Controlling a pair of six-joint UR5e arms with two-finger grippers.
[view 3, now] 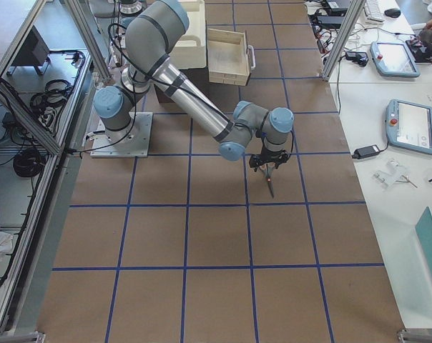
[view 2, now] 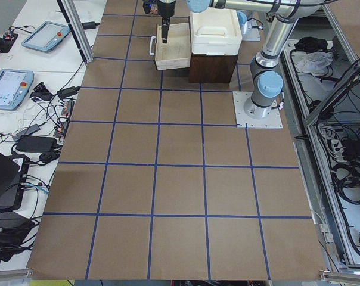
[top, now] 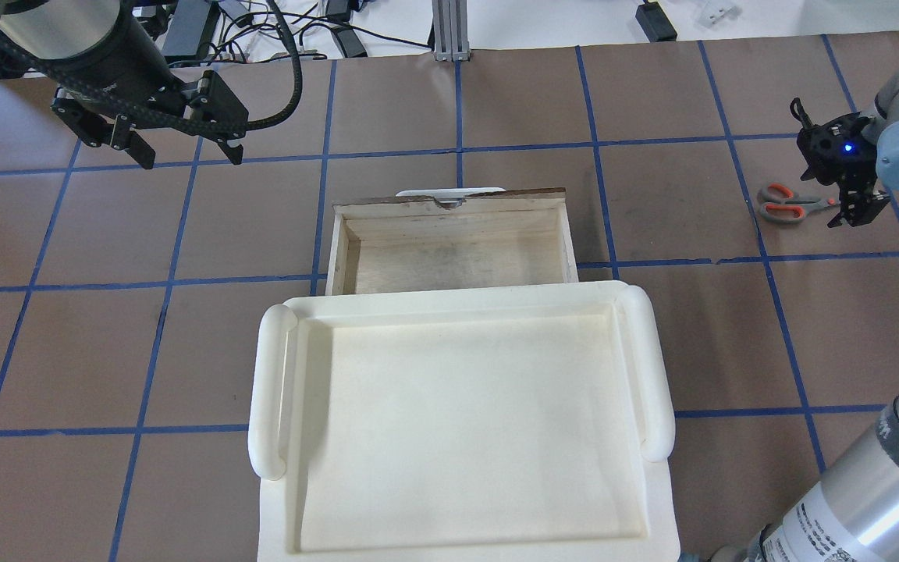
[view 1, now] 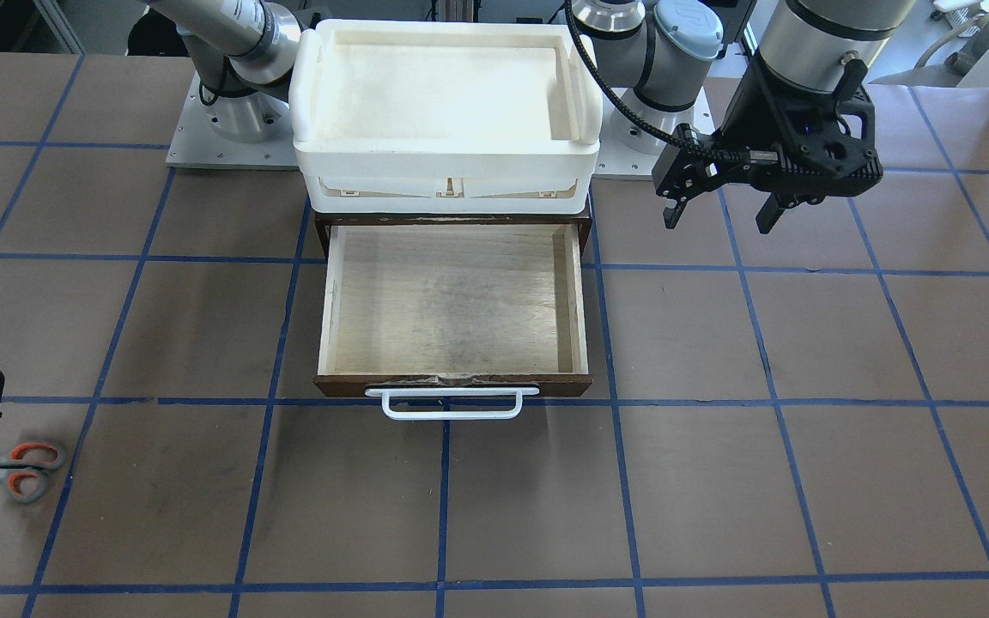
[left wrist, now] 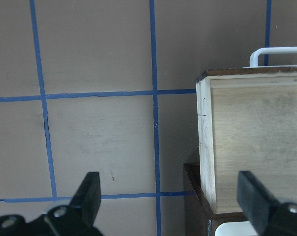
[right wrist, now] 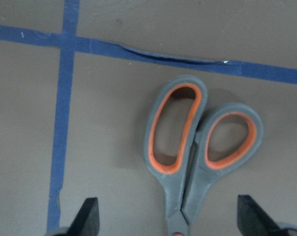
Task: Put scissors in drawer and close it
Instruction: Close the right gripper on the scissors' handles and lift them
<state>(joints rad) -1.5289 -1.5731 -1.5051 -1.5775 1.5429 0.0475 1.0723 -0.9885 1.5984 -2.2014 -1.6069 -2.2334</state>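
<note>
The scissors [right wrist: 197, 157], grey handles lined orange, lie closed and flat on the brown table at the robot's far right [top: 789, 204], also seen at the left edge of the front view [view 1: 22, 470]. My right gripper [right wrist: 167, 206] is open and low over the table. Its fingers stand on either side of the scissors near the pivot, and the blades are hidden under it [top: 855, 209]. The drawer [view 1: 452, 300] is pulled open and empty, with its white bar handle [view 1: 452, 403] towards the operators' side. My left gripper [view 1: 720, 215] is open and empty, hovering beside the drawer's side [left wrist: 168, 179].
A white plastic tray [top: 457, 421] sits on top of the dark cabinet that holds the drawer. Blue tape lines grid the brown table. Cables and devices lie beyond the table's far edge [top: 325, 23].
</note>
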